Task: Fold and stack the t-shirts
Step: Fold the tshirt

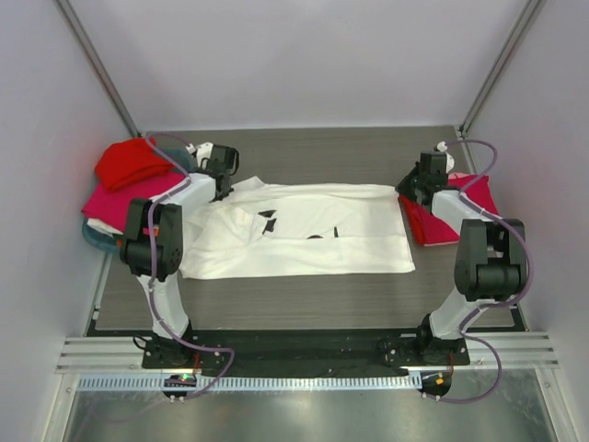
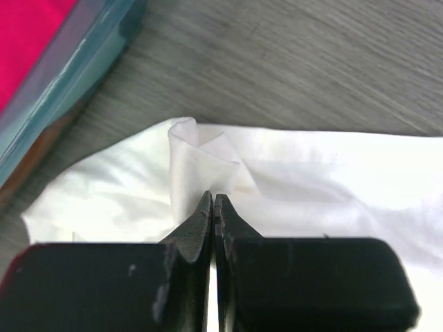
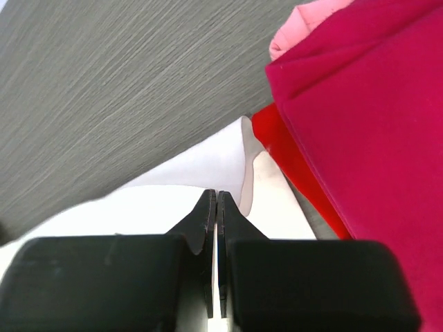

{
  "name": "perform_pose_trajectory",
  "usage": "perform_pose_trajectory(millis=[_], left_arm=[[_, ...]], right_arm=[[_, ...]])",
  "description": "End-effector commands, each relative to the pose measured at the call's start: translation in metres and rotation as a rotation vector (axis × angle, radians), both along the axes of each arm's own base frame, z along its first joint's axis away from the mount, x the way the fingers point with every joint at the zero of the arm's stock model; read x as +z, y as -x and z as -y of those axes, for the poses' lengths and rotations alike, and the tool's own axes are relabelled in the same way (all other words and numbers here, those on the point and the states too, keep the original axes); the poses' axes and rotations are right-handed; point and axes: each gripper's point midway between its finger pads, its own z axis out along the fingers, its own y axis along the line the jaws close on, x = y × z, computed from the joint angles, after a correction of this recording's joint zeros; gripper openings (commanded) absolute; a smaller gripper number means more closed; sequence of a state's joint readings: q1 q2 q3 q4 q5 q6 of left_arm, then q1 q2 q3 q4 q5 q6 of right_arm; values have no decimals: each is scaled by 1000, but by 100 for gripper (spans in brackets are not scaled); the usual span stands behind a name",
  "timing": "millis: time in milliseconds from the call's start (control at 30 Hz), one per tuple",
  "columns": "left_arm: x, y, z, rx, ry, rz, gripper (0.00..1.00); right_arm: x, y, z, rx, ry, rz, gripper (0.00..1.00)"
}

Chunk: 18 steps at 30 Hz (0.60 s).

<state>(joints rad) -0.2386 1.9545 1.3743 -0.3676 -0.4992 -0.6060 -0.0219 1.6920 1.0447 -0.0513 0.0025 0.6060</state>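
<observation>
Left gripper (image 2: pixel 213 200): jaws pressed together. A puckered ridge of the white t-shirt (image 1: pixel 304 235) rises to the tips, so it appears to pinch the shirt's upper-left corner.
Right gripper (image 3: pixel 216 197): jaws pressed together at the shirt's upper-right corner. White cloth lifts to the tips, so the hold looks like a thin pinch.
White t-shirt: spread across the centre of the top view on the table (image 1: pixel 304 299), with its dark print partly showing.
Risk, slip: either pinch holds little cloth. If one corner slips out during the fold, the fold will skew.
Risk, snag: the right corner touches the folded stack (image 1: pixel 448 221) of red and magenta shirts at centre right. Pulling that corner could drag the stack's red edge along.
Risk, uneven pull: if the arms move out of step, the cloth will bunch.
Teal basket (image 1: pixel 92 238): at the left edge of the top view. It holds the magenta t-shirt (image 1: pixel 115 198), with the red t-shirt (image 1: pixel 129 161) crumpled on top.
</observation>
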Motion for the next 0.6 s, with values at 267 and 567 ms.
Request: perform_pose_trajectory(millis=[267,567], left_arm=[[36,38,-18,87,6,89,0],[27,71,-24,106,22,91,0]], right_arm=[[56,28,21,-157,10,160,1],[40,54,29,-215,21,117,1]])
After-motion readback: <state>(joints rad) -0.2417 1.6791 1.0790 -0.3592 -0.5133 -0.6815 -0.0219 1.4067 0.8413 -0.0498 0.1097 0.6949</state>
